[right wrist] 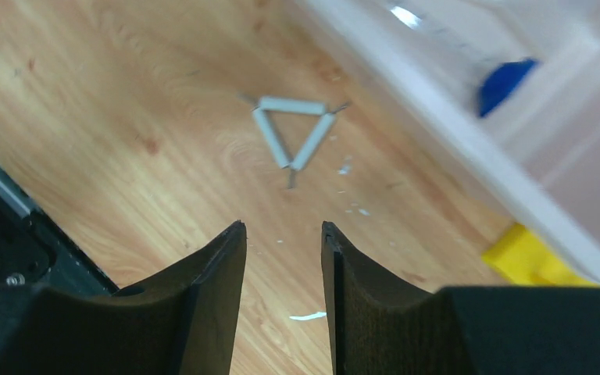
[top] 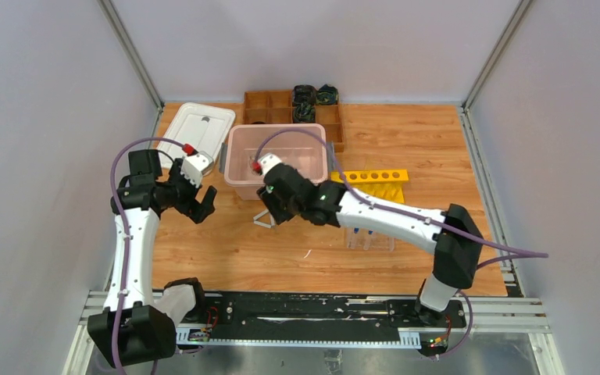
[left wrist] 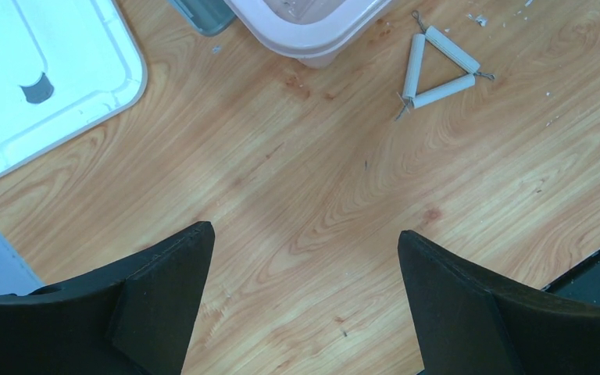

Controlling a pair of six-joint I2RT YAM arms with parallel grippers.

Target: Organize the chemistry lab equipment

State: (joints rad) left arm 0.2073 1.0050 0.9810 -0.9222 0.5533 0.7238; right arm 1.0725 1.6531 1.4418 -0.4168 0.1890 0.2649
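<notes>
Only one white triangle (right wrist: 293,133) is in view: three short white tubes strung on thin wire, with twisted wire ends sticking out at the corners. It lies flat on the bare wooden table (top: 281,258), just in front of the single translucent pink plastic bin (top: 277,160) and apart from its wall. One small blue piece (right wrist: 504,82) shows blurred through the bin's side, inside it.

The right gripper (right wrist: 283,226) hangs above the table to the right of the triangle, its two black fingers parted by only a narrow gap and holding nothing. The left gripper (left wrist: 303,231) is spread wide with nothing between its fingers, over bare wood in front of the bin and one white rectangular plastic lid (left wrist: 39,78) lying flat at the left.

One yellow rack (top: 371,183) with a row of round holes lies to the right of the bin. Faint clear glassware (top: 367,238) stands in front of the rack beside the right arm, too indistinct to count.
</notes>
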